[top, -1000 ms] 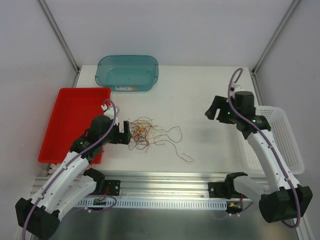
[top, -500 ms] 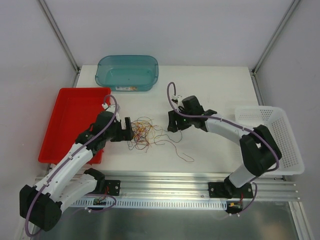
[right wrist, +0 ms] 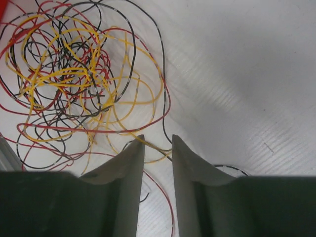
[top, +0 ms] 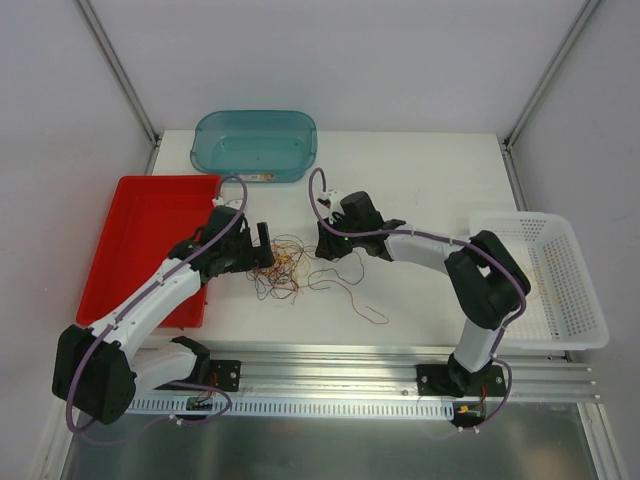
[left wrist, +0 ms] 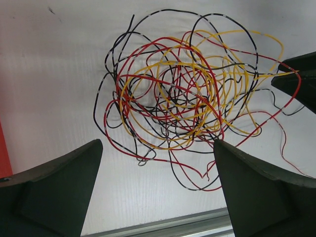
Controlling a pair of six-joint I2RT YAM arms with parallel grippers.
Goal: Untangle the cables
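The cables point(top: 285, 265) lie in a loose tangle of red, yellow and black wire on the white table, with one red strand trailing toward the front right. My left gripper point(top: 262, 252) hovers at the tangle's left edge. In the left wrist view the cables point(left wrist: 182, 94) sit just beyond my left gripper point(left wrist: 157, 144), which is wide open and empty. My right gripper point(top: 325, 250) is at the tangle's right edge. In the right wrist view the cables point(right wrist: 74, 74) spread up and left of my right gripper point(right wrist: 158, 138). Its jaws stand a narrow gap apart, with yellow and black strands crossing that gap.
A red tray point(top: 140, 240) lies left of the tangle. A teal bin point(top: 255, 145) stands at the back and a white basket point(top: 560, 280) at the right. The aluminium rail point(top: 330, 360) runs along the front edge.
The right arm swung from beside the basket across to the tangle's right edge, and its jaws narrowed a lot. The left gripper crept a little toward the tangle and stayed open.
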